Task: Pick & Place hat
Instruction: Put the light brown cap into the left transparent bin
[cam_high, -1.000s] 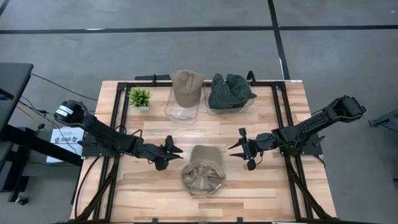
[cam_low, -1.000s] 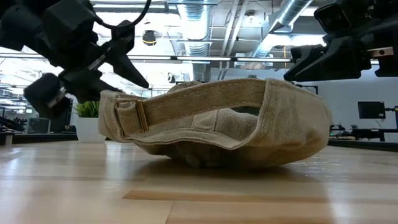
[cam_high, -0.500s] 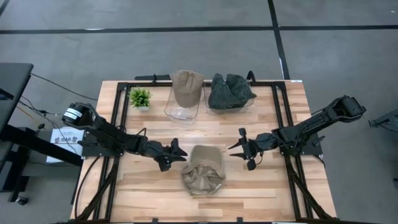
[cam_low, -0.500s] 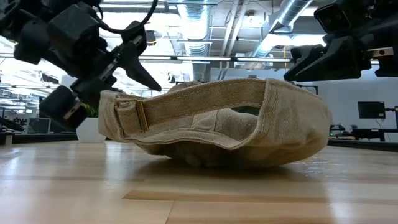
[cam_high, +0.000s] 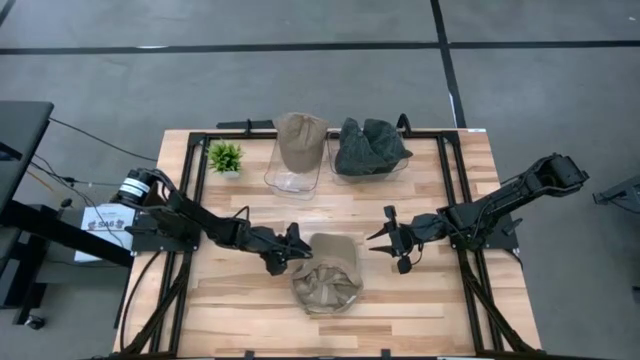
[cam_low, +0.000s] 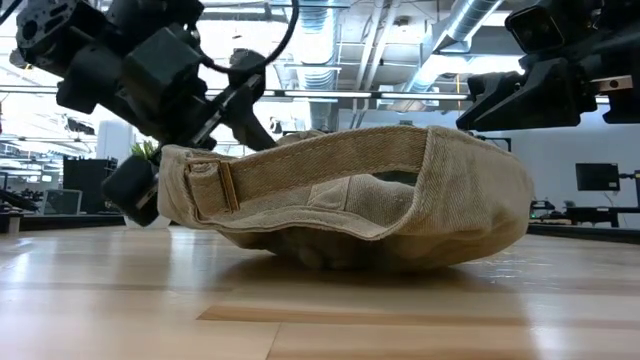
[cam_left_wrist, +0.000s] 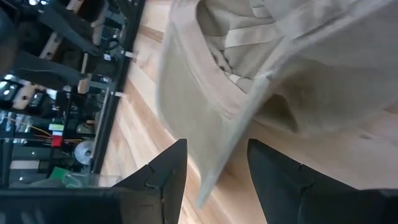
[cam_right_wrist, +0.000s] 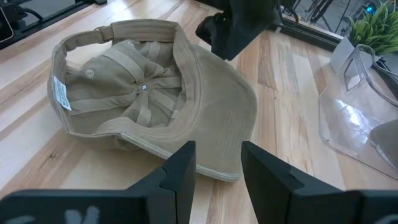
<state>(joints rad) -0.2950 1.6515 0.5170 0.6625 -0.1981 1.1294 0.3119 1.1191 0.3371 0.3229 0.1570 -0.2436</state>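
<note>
A tan cap (cam_high: 325, 275) lies upside down on the wooden table (cam_high: 440, 310), toward its front edge and near the middle, with its inner seams and a white label facing up and its adjustment strap toward the front. The left hand (cam_high: 296, 252) has its tips at the cap's brim edge on the left side; in the left wrist view the two dark fingers (cam_left_wrist: 161, 177) stand apart with the brim's edge running between them, not yet clamped. From the low view the same hand (cam_low: 195, 110) hangs tilted behind the left side of the cap (cam_low: 350, 195).

The right hand (cam_high: 388, 240) hovers above the table just right of the cap, apart from it, its fingers partly spread and holding nothing; its wrist view looks past the fingers (cam_right_wrist: 180, 171) onto the cap (cam_right_wrist: 155, 99).

At the back of the table, a clear bin (cam_high: 292, 178) carries another tan cap (cam_high: 299, 138), and beside it a second bin (cam_high: 345, 172) holds a dark green cap (cam_high: 370, 145). A small potted plant (cam_high: 225, 157) stands left of the bins.
</note>
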